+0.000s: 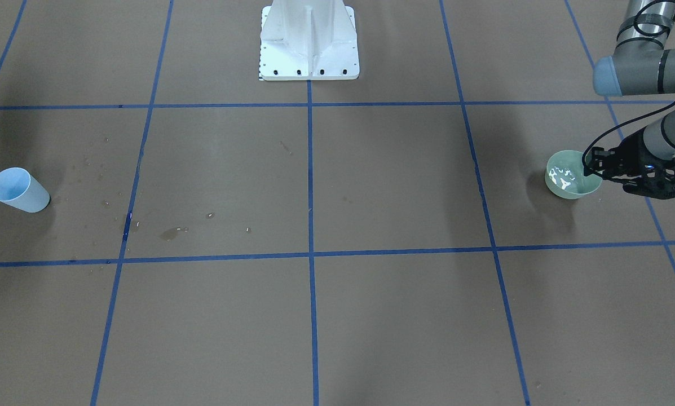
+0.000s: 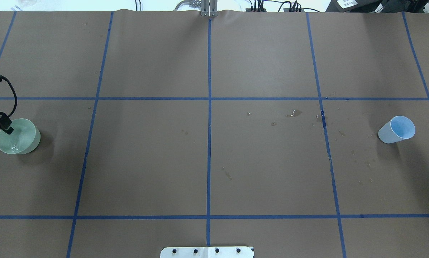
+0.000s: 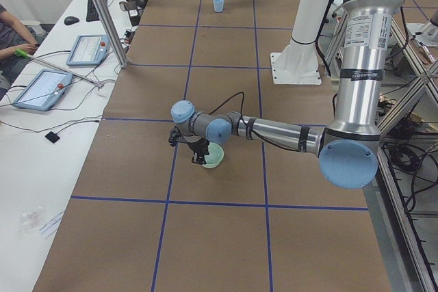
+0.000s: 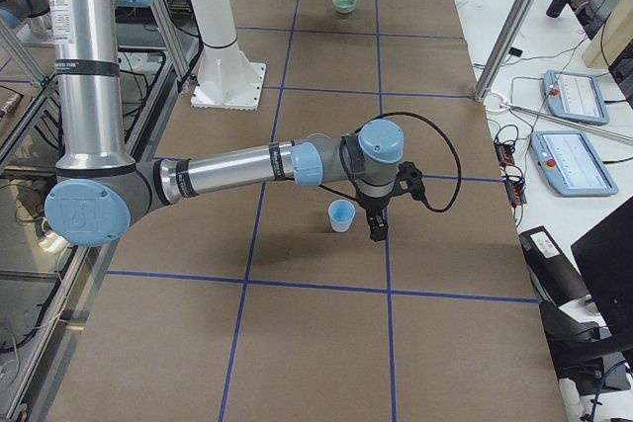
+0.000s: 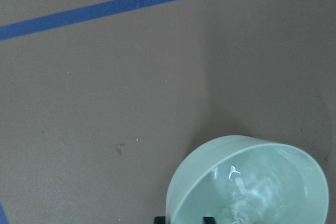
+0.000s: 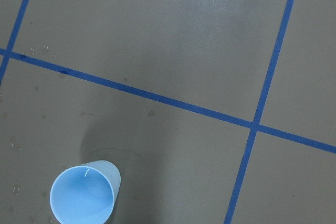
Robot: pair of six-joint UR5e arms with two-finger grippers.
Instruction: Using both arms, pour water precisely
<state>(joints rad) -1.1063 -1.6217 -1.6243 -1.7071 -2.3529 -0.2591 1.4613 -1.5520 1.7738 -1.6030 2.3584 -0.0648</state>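
The water [image 5: 247,192] sits in the green bowl [image 5: 181,182] at the left end of the table [image 2: 149,161], rippled and glinting. The left gripper [image 1: 590,166] is at the bowl's rim, and its fingers [image 5: 160,219] stand one outside the wall and one inside. They are not pinching the rim, only straddling it. The blue cup [image 2: 397,129] stands well apart at the far right end, with the right gripper [image 4: 377,232] well above and clear of it. That one shows only from the side, so I cannot tell whether it is clenched or released. What worries me is the long carry: a hold on one edge of the rim could let the bowl swing or slip, and the water would slosh out. The bowl has a wide lip and no spout, and the cup's mouth is narrow, so a quick tilt would likely sheet past it. The light cup could also tip if nudged. Drops [image 2: 295,114] lie on the paper near the cup. The left wrist view shows the fingers astride the rim and the ripples. The overhead view cuts off nearly all of the left arm [image 3: 274,130]. The right arm [image 4: 227,170] shows only from the right side, and the right wrist view looks into the cup, where I make out no water.
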